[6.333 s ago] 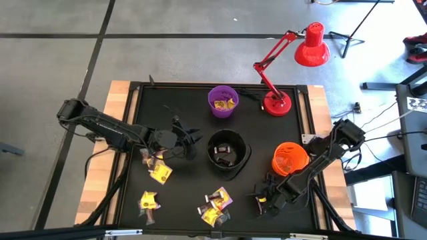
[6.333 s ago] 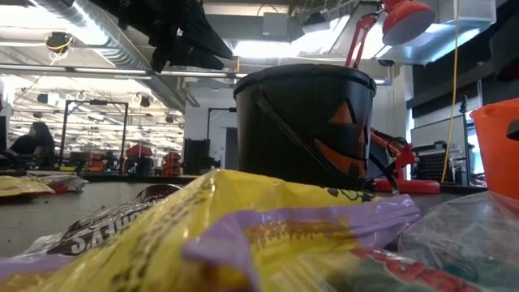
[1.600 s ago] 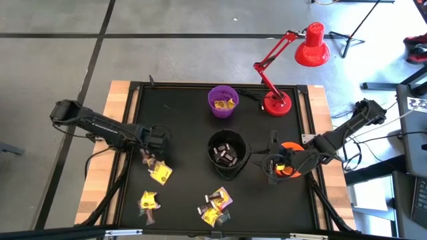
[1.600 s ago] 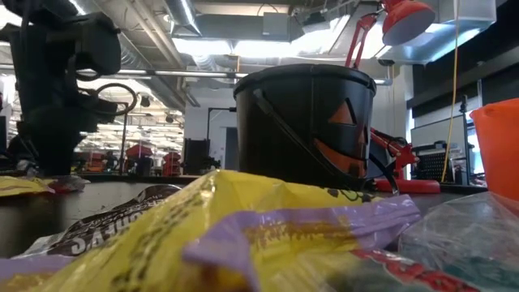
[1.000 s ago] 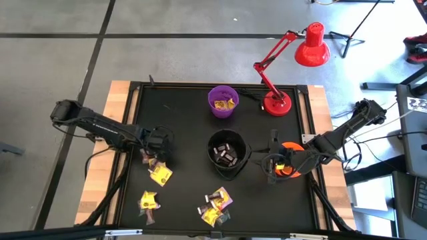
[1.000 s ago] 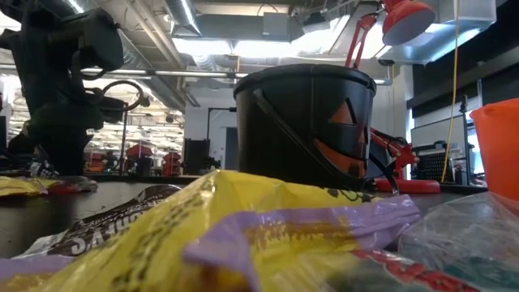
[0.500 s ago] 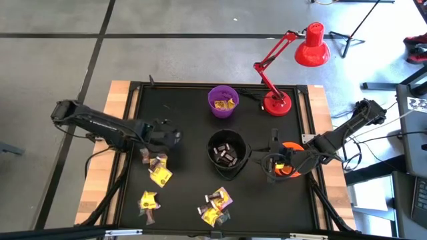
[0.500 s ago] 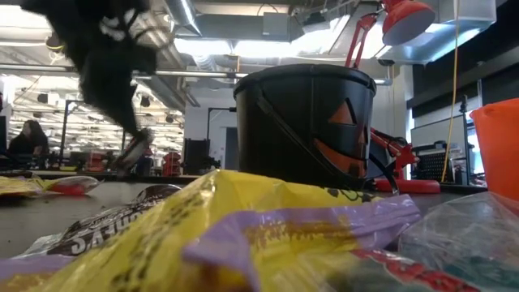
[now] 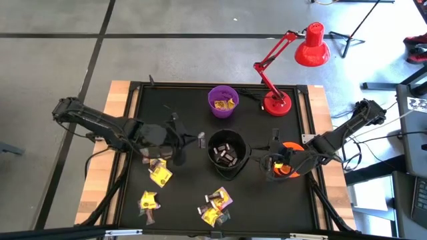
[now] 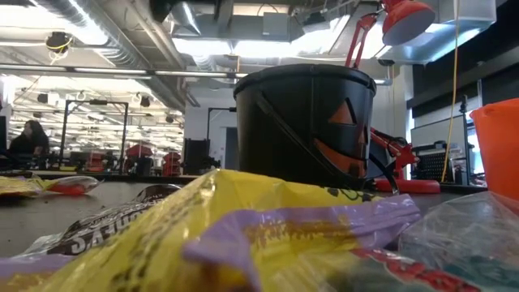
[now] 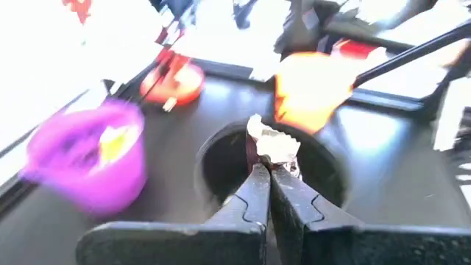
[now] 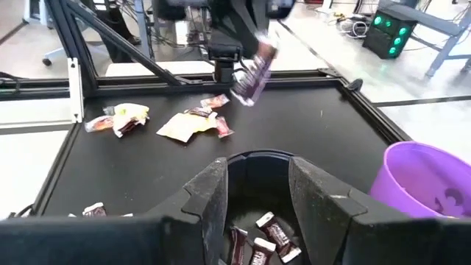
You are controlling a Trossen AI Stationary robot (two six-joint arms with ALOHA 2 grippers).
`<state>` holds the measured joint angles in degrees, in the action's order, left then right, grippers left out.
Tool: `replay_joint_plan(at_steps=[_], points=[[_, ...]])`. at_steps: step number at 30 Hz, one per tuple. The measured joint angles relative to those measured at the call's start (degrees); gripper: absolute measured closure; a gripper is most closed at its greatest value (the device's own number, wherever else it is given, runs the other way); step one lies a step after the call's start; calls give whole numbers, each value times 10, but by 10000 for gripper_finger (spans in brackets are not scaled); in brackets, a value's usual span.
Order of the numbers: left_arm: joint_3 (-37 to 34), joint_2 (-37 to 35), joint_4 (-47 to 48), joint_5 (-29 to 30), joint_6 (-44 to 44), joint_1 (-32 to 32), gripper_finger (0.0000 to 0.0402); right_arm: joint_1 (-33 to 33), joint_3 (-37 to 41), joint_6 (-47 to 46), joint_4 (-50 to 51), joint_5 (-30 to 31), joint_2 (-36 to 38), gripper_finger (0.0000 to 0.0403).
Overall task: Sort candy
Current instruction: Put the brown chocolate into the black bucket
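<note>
Left hand [image 11: 263,171] | pinching candy [image 11: 274,145] | readable label: none

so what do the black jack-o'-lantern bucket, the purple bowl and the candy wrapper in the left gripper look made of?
Black jack-o'-lantern bucket: looks like moulded plastic, smooth, slight sheen, orange face on it. Purple bowl: likely plastic too, glossy, thin even wall. Wrapper of the candy pinched in the left gripper: crinkled, light-catching, probably foil or film; too blurred to say which.
</note>
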<state>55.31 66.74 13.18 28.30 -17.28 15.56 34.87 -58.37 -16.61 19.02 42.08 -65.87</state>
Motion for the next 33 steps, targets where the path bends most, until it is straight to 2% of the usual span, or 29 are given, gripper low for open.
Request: replay_joint_plan(at_steps=[6, 14, 20, 23, 27, 33], points=[[0, 20, -77, -15, 37, 2, 401, 0, 1, 0, 1, 5, 0, 260], [0, 120, -228, -129, 74, -32, 401, 0, 1, 0, 1, 20, 0, 260], [0, 172, -246, -132, 37, -74, 401, 0, 1, -1, 1, 13, 0, 260], [0, 180, -246, -163, 9, -93, 400, 0, 1, -1, 4, 13, 0, 260], [0, 182, -240, -187, 0, -103, 369, 0, 1, -1, 6, 13, 0, 260], [0, 182, -241, -172, 13, -102, 283, 0, 1, -1, 6, 13, 0, 260]])
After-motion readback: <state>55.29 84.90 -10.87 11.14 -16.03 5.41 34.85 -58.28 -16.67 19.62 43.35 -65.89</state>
